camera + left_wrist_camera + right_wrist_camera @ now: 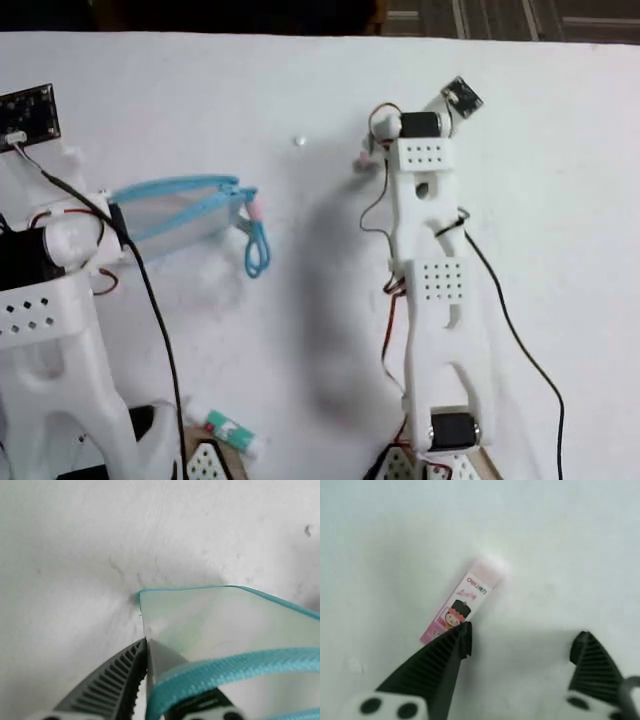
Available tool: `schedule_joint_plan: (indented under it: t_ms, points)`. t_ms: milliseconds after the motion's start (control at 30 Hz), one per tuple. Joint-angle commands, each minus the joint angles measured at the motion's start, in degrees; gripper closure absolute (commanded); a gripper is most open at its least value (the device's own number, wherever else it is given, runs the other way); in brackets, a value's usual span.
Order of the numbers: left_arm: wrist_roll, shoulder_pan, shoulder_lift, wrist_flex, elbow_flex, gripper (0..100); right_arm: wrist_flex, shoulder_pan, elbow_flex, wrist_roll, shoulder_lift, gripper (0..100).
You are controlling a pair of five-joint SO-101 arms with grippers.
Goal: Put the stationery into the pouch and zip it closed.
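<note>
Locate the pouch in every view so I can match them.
High view: pouch left of centre, one end in the left gripper.
Left wrist view: its clear corner clamped in that gripper.
Right wrist view: eraser beneath the open right gripper.
Shared landmark: white table.

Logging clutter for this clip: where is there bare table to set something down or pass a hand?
Free: the far strip beyond the pouch, the lane between pouch and right arm, and the table right of that arm. Crowded: the near edge by the glue stick and arm bases, and around the eraser at the right gripper.
</note>
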Motion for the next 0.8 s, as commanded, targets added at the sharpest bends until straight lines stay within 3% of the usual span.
schedule_joint_plan:
  t_ms: [0, 133, 500, 767]
  points:
    - [0.09, 0.31, -0.04, -1.32, -0.26, 98, -2.68, 1.19, 0.35, -0.44, 1.54, 79.3]
    - [0.09, 0.4, -0.04, -1.32, -0.35, 98, -4.26, 1.27, -0.18, 3.69, 1.19, 98.5]
    - [0.09, 0.4, -0.04, -1.32, -0.44, 98, 4.18, 1.27, -0.09, 11.52, -6.46, 98.1]
    - [0.09, 0.31, -0.04, -1.23, -0.7, 98, -9.71, 0.31, -0.18, 8.09, -10.77, 98.1]
